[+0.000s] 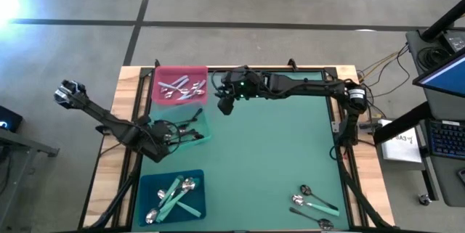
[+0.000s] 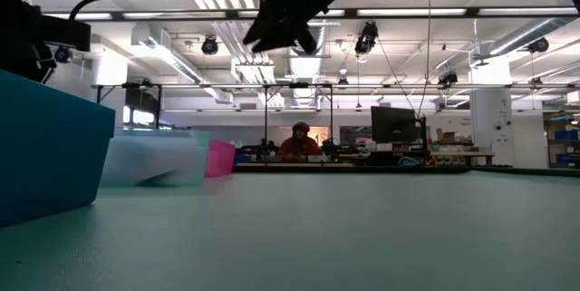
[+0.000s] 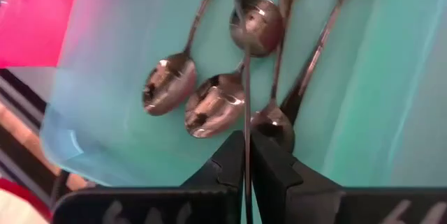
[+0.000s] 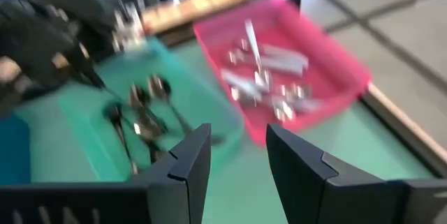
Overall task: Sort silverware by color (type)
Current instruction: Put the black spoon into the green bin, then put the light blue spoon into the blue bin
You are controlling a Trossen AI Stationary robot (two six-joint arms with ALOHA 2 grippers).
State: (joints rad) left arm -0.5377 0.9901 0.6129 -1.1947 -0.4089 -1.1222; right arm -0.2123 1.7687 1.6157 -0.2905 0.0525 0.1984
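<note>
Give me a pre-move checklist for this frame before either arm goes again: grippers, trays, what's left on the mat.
1. Left gripper over the green tray, shut on a thin black-handled spoon: ok.
2. Right gripper open and empty, up beside the pink tray: ok.
3. White-handled pieces lie inside the pink tray: ok.
4. Teal-handled pieces lie inside the blue tray: ok.
5. Loose spoons remain on the mat near the right front corner: not ok, unsorted.
6. Handle types of those loose spoons: teal and black.
</note>
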